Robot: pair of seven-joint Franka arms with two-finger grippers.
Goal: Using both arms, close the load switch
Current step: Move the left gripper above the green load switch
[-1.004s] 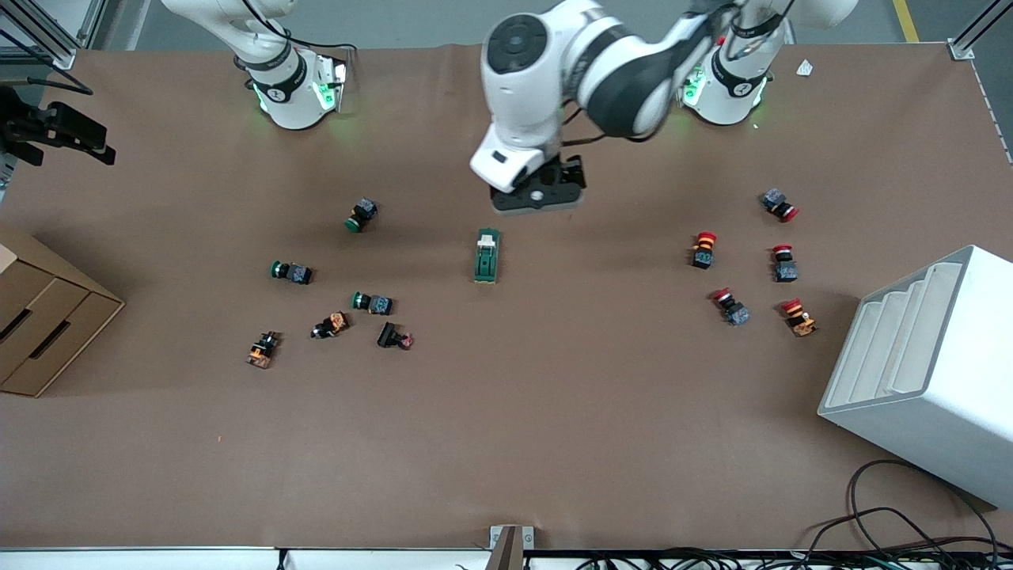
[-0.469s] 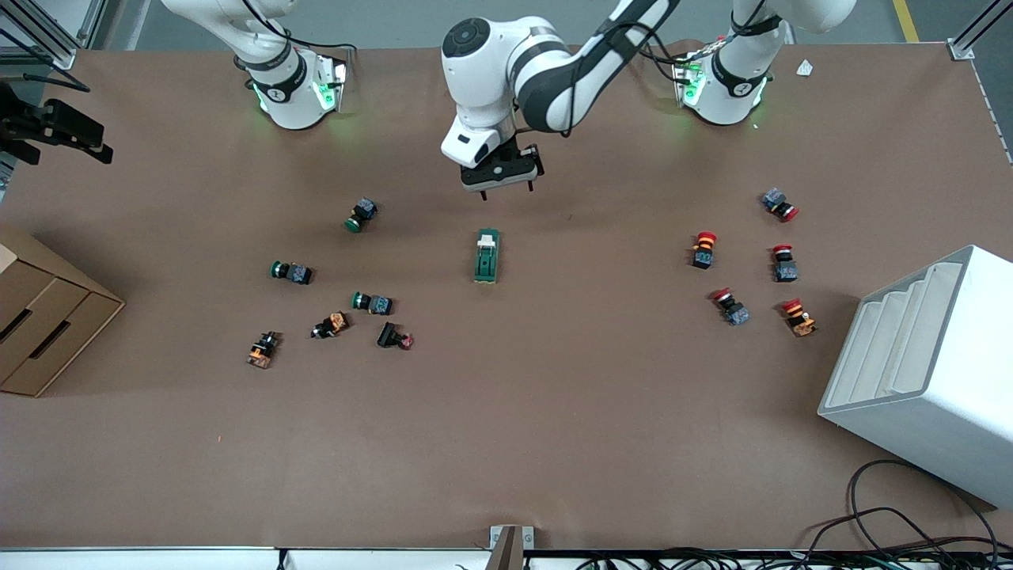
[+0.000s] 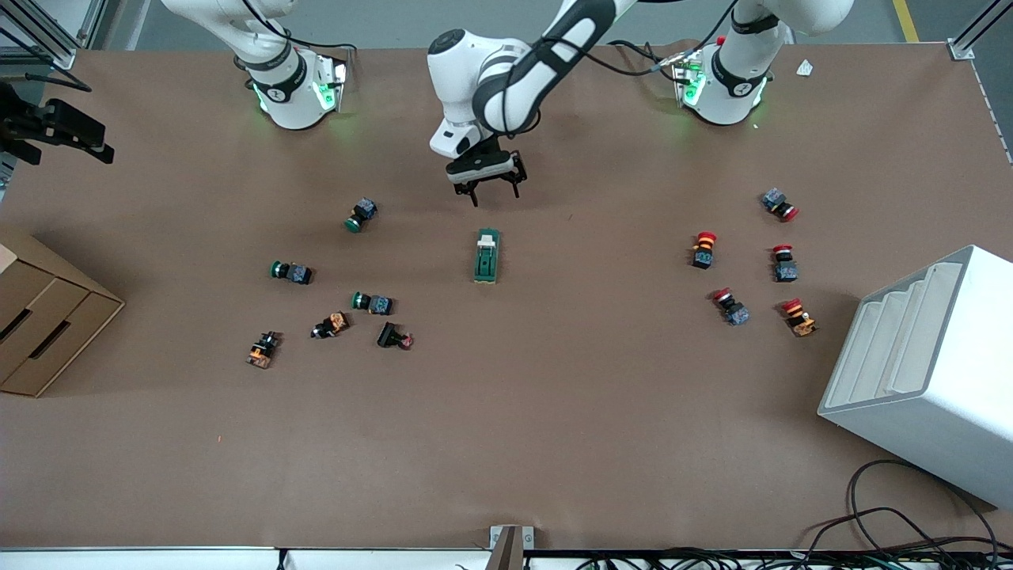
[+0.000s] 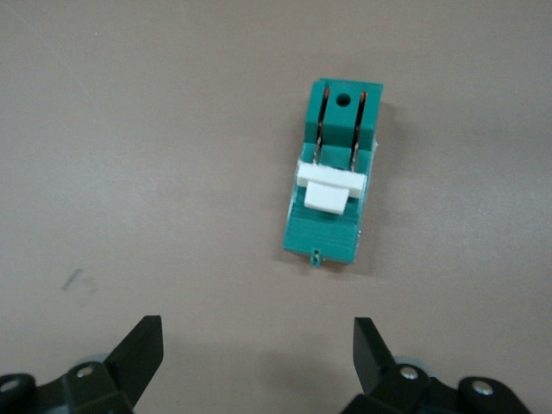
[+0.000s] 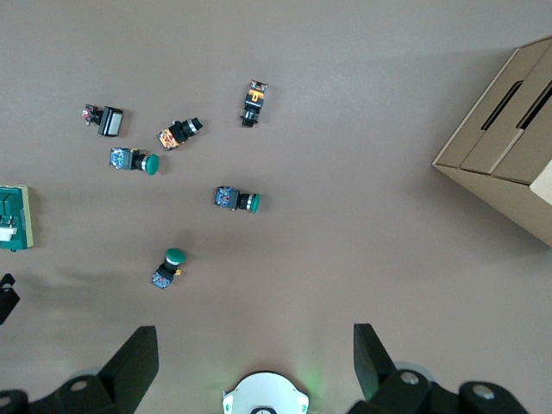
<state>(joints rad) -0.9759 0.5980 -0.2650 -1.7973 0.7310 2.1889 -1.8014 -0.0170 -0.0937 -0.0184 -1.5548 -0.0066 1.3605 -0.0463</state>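
The load switch [image 3: 487, 255] is a dark green block with a white lever [image 3: 487, 237] at its end toward the arms' bases, lying mid-table. In the left wrist view the load switch [image 4: 323, 231] lies just ahead of the fingers, with its lever [image 4: 329, 190] across two metal blades. My left gripper [image 3: 496, 194] is open and empty, low over bare table beside the lever end; it also shows in the left wrist view [image 4: 257, 349]. My right gripper [image 5: 254, 354] is open and empty, high over its own base, and at the left edge of the front view.
Several green and orange push buttons [image 3: 360, 215] lie toward the right arm's end, with a cardboard drawer box [image 3: 47, 324] at that table edge. Several red-capped buttons [image 3: 703, 249] and a white rack [image 3: 926, 364] are toward the left arm's end.
My left arm has come down and shifted slightly toward the right arm's end, bringing its open gripper low beside the switch. The switch has not moved.
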